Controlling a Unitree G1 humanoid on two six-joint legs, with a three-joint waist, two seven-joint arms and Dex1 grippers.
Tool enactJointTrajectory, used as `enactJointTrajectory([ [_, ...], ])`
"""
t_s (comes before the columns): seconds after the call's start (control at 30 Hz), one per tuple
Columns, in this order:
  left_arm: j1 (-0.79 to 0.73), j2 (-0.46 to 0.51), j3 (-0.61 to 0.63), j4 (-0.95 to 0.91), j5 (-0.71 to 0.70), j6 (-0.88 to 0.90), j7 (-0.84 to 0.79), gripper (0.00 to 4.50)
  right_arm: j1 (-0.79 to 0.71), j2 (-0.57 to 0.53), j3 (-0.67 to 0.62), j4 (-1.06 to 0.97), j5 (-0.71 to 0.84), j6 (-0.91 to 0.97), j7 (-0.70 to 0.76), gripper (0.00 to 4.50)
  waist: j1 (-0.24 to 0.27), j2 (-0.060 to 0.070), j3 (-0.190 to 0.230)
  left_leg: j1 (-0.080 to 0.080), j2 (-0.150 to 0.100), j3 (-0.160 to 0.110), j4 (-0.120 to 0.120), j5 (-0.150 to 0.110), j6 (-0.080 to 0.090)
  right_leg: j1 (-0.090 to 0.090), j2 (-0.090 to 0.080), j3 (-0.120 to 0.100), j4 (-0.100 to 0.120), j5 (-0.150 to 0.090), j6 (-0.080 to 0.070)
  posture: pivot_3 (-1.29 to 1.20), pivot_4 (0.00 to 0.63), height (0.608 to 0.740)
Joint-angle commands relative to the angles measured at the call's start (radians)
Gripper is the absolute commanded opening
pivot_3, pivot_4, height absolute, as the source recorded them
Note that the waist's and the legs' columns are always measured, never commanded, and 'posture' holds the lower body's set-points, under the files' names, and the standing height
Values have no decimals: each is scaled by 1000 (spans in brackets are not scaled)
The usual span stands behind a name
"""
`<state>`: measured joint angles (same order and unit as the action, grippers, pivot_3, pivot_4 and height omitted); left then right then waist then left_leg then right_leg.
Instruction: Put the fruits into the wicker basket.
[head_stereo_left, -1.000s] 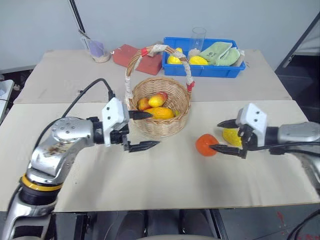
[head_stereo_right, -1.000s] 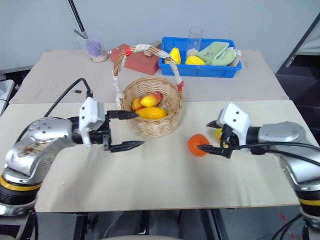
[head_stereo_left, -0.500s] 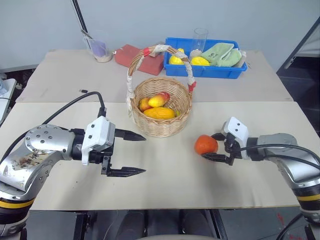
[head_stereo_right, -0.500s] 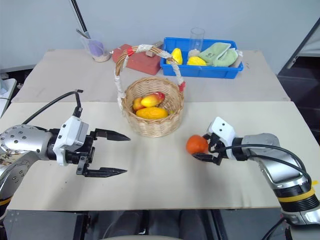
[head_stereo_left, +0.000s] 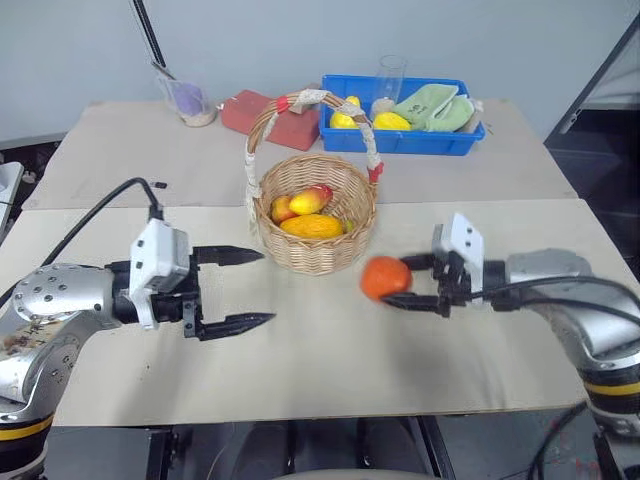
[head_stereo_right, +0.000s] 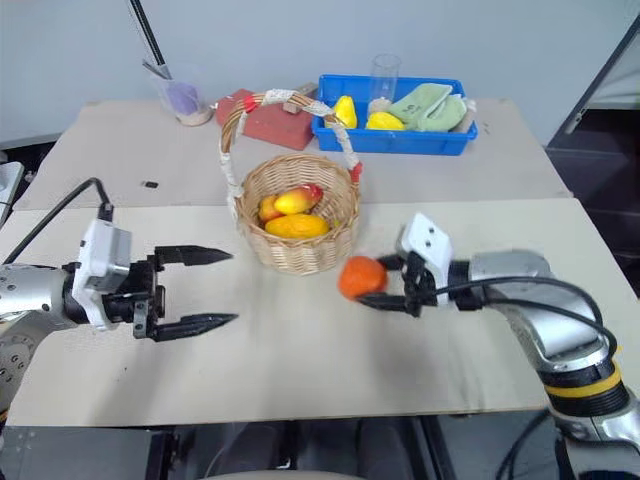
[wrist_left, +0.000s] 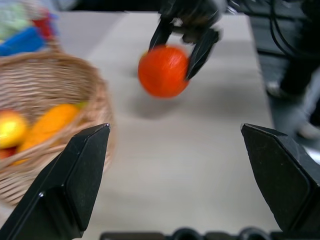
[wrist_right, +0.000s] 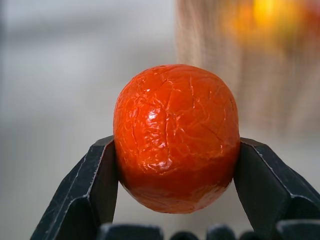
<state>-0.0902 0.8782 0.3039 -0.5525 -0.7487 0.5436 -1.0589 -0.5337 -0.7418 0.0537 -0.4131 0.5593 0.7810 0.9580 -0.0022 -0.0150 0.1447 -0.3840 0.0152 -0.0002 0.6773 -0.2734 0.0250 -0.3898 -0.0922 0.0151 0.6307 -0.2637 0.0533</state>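
On your left, your left hand (head_stereo_left: 235, 290) hangs over the beige tabletop (head_stereo_left: 330, 370) with its two black fingers spread wide and nothing between them, pointing across toward the middle. Just to its right stands the round light-tan wicker basket (head_stereo_left: 316, 245) with the tall arched handle wrapped in white tape and red bands; the upper finger's tip lies just beside the basket's near wall, without clear contact. Inside the basket lie a long red-to-yellow mango (head_stereo_left: 312, 226) and further small red and yellow toy fruits (head_stereo_left: 300, 203). To the right of the basket, near its wall but apart from it, you find the round glossy orange toy fruit (head_stereo_left: 385, 278), clamped between the two black fingers of your right hand (head_stereo_left: 402, 281), which close on its two sides. In the left wrist view the orange casts a shadow on the tabletop beneath it. Behind the basket sits a blue rectangular plastic tray (head_stereo_left: 400, 140) with yellow fruits and a green cloth (head_stereo_left: 430, 103).
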Motion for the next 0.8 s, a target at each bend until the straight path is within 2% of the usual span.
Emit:
enactJointTrajectory([
  [0.03, 26, -6, 64, -28, -24, 0, 43, 4500, -101, 68, -13, 2, 8, 20, -89, 2976, 0, 0, 0, 0, 0, 0, 0, 0, 0, 0, 0, 0, 0, 0, 0, 0, 150, 740],
  [0.17, 36, -20, 75, -42, -38, 5, 84, 4500, -217, 199, 48, 128, -76, -27, -194, 2976, 7, 0, 0, 0, -1, 0, 0, 0, 0, 0, -1, -1, 0, 0, 0, 0, 150, 740],
  [0.23, 27, -26, 67, -54, -44, 7, 108, 4500, -261, 244, 103, 235, -192, -120, -252, 2976, 7, 0, 0, -1, -2, 1, 0, 0, -1, -1, -2, 0, 1, 0, 0, 0, 150, 740],
  [0.33, 23, -27, 56, -69, -42, 6, 133, 4500, -289, 287, 111, 310, -256, -179, -295, 2976, 9, 0, 0, -1, -2, 1, -1, 1, -2, -2, -2, -1, 1, 0, 0, 0, 150, 740],
  [0.37, 26, -26, 54, -72, -38, 3, 136, 4500, -291, 293, 110, 310, -259, -182, -293, 4012, 9, 0, 0, -2, -3, 1, -1, 1, -2, -3, -2, -1, 1, 0, 0, 0, 150, 740],
  [0.4, 28, -26, 52, -74, -37, 2, 140, 4500, -290, 299, 110, 306, -261, -184, -292, 4342, 8, 0, 0, -3, -3, 1, -1, 1, -3, -5, -2, 0, 2, 0, -1, 0, 150, 740],
  [0.47, 28, -25, 50, -75, -38, 1, 146, 4500, -274, 300, 104, 268, -245, -161, -279, 4472, 4, 0, 0, -4, -3, 1, -1, 2, -3, -7, -1, 0, 7, 1, -1, 0, 150, 740],
  [0.63, 13, -25, 32, -78, -48, 3, 153, 4500, -199, 216, 45, 117, -137, -64, -185, 4472, 1, 0, 0, -6, -2, 1, -1, 2, -3, -11, 0, 0, 13, 1, -2, 0, 150, 740],
  [0.8, -24, 4, -8, -87, -65, 15, 117, 4500, -59, 15, -88, -4, -22, 26, -78, 4472, 11, 0, 0, -6, -2, 1, 0, 1, -3, -9, -1, 0, 11, 1, -2, 0, 150, 740],
])
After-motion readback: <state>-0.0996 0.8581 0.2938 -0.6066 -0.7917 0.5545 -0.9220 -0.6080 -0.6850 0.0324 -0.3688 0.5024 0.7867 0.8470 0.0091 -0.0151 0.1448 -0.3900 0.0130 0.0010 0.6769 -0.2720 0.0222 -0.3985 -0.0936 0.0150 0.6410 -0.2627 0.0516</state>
